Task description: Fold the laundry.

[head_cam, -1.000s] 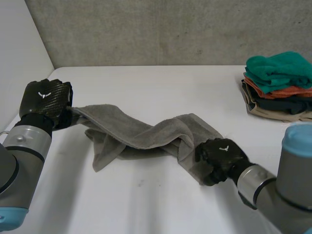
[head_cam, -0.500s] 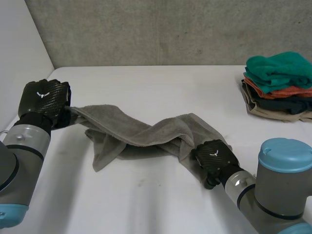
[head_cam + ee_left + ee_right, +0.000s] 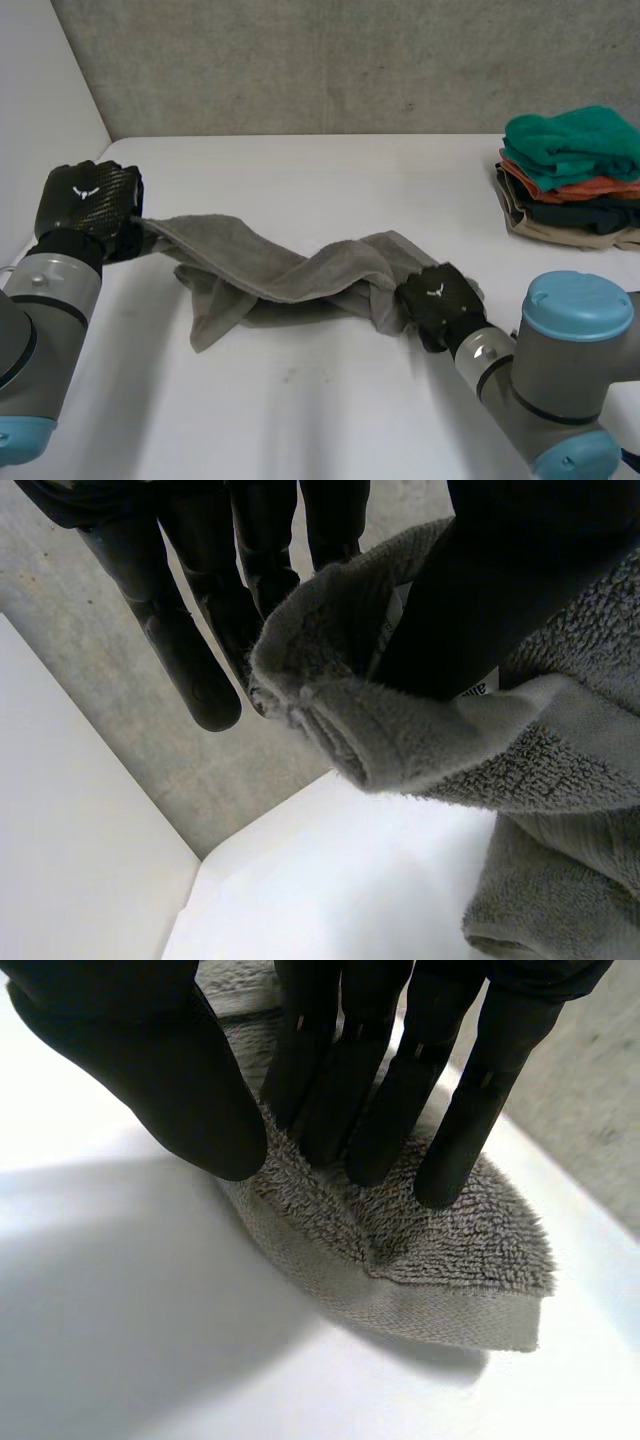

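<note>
The twisted grey towel (image 3: pixel 290 275) on the worktop (image 3: pixel 330 180) is pinched at opposite ends by the left hand (image 3: pixel 88 198) and right hand (image 3: pixel 438 300). By pulling, the twist could be tightened or a pinch lost.

A white table (image 3: pixel 320 410) runs back to a rough grey concrete wall (image 3: pixel 300 60), with a plain white panel (image 3: pixel 40 90) closing its left side. At the table's far right sits a stack of folded cloths (image 3: pixel 572 180): teal on top, then orange, a dark one, and beige at the bottom.
</note>
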Tool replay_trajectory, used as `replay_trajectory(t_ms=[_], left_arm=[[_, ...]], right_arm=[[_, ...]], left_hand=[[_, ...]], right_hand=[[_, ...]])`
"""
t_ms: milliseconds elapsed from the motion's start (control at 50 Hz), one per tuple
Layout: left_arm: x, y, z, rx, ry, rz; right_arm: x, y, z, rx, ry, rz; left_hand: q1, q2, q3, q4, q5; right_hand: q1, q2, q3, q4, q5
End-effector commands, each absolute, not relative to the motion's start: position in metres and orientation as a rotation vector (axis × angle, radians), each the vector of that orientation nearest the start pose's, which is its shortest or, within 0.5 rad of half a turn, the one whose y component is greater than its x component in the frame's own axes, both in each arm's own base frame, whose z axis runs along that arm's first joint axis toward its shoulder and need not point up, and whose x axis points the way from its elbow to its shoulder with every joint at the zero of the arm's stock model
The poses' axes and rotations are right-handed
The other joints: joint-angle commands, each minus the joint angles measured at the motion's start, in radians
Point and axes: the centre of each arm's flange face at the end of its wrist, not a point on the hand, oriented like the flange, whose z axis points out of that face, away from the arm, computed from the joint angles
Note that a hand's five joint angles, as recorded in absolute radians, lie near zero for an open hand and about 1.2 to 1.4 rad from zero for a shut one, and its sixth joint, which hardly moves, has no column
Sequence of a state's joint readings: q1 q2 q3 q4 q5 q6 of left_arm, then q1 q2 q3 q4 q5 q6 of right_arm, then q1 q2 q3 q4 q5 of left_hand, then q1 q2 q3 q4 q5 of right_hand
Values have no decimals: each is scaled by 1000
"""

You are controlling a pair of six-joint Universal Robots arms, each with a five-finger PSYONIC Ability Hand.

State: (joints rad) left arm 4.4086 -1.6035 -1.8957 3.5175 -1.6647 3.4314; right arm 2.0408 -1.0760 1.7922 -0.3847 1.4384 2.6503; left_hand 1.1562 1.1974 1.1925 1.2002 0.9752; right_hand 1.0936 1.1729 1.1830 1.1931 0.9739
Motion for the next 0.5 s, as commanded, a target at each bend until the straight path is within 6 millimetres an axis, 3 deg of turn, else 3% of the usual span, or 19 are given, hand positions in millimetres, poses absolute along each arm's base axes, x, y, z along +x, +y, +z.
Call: replay_trajectory(t_ms=[20,60,80,120,140,220,300,400,500], left_arm=[[-203,-252,257,508,2047,-2235],[-199,-250,270,489,2021,-2255],[-194,-249,282,465,1999,-2263],[-188,-248,292,448,1989,-2261],[-186,-247,297,440,1984,-2260],[-182,-241,316,487,1990,-2271],[-176,-234,331,530,1994,-2281],[-171,-241,317,623,2047,-2180],[-174,-263,268,774,2158,-1952]], right_arm=[[282,-254,163,-1280,2035,-1987],[273,-259,189,-1267,2043,-2043],[260,-265,216,-1255,2069,-2091],[246,-269,242,-1253,2099,-2134],[234,-274,268,-1251,2131,-2170],[216,-276,317,-1242,2158,-2224],[206,-278,346,-1224,2153,-2287],[197,-276,351,-1280,2212,-2247],[197,-293,314,-1351,2334,-2068]], left_hand=[[240,199,204,196,247],[240,199,204,196,247],[240,199,204,196,247],[240,199,204,196,247],[240,199,204,196,247],[240,199,204,196,247],[240,199,204,196,247],[240,199,204,196,247],[240,199,204,196,247]], right_hand=[[303,223,213,203,248],[303,223,213,203,248],[303,223,213,203,248],[303,223,213,203,248],[303,223,213,203,248],[303,223,213,203,248],[303,223,213,203,248],[303,223,213,203,248],[303,223,213,203,248]])
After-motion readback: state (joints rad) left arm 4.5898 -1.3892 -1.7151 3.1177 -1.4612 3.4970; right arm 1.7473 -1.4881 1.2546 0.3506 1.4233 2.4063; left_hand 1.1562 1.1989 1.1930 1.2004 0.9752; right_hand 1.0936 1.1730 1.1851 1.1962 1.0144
